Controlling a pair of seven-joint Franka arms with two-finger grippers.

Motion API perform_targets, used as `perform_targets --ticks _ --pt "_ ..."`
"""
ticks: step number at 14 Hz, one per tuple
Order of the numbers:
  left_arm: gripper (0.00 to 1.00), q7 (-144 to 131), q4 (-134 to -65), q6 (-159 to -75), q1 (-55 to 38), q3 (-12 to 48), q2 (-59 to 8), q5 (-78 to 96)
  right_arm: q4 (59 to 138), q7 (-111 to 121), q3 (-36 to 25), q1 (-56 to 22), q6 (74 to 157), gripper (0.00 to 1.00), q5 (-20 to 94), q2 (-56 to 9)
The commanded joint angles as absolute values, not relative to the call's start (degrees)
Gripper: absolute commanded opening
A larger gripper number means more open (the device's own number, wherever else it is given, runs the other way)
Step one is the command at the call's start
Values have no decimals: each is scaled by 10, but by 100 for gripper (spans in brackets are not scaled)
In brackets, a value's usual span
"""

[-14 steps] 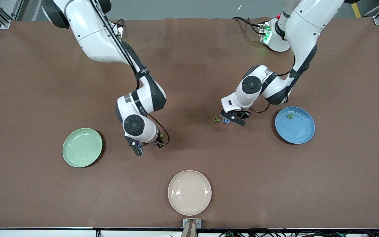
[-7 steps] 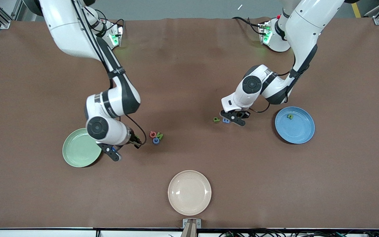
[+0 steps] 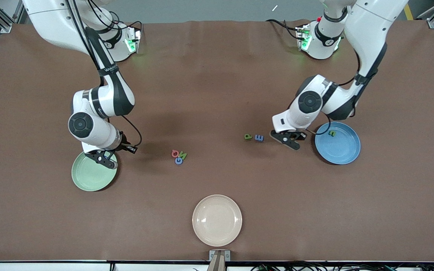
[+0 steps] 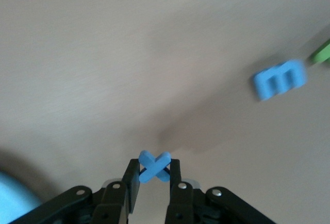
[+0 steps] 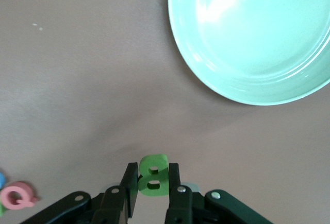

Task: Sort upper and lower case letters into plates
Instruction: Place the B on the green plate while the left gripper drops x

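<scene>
Brown counter (image 3: 217, 86) all around, and both arms are mid-carry! The right gripper (image 5: 152, 183) has its fingers (image 5: 131, 182) clamped on a green letter B (image 5: 153, 176), and it hangs over bare counter just beside the mint green plate (image 3: 89, 177). The B stands on edge between the fingers, its long axis pointing away from the wrist.

The left gripper (image 4: 154, 175) is up too, fingers clamped on a blue letter x (image 4: 154, 165), over bare counter just beside the sky blue plate (image 3: 343, 150). No long axis on an x; its crossed arms lie flat across the gap.

I judge this the delivery step: capitals to mint, small letters to blue. Each arm needs a short carry to the middle of its plate, then a clean opening low down so the tiny piece doesn't bounce out.

Waiting on the counter: a green p (image 3: 248, 136) and blue m (image 3: 259, 138) near the blue plate, and a red Q (image 3: 175, 153), green N (image 3: 182, 154) and blue G (image 3: 179, 160) clustered nearer the mint plate. One green letter (image 3: 332, 133) sits in the blue plate already.
</scene>
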State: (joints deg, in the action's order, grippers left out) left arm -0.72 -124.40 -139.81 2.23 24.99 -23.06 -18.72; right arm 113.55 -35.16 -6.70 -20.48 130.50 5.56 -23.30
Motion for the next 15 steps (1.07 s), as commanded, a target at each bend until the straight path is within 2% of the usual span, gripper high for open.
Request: perform_targets --ticks 1,6,8,15 --pt "11 68 -1284 -1393 81 255 -182 -196 1157 -300 -59 -181 1317 1 48 -208" --pt "14 163 -1308 -1393 193 256 -161 -196 1122 -194 -60 -125 1334 1 48 -225" --pt "14 159 -1310 -1393 212 254 -161 -196 1119 -148 -59 -99 1359 2 53 -243" --pt "14 105 -1309 -1393 257 254 -180 -250 1088 -142 -56 -93 1372 3 58 -313"
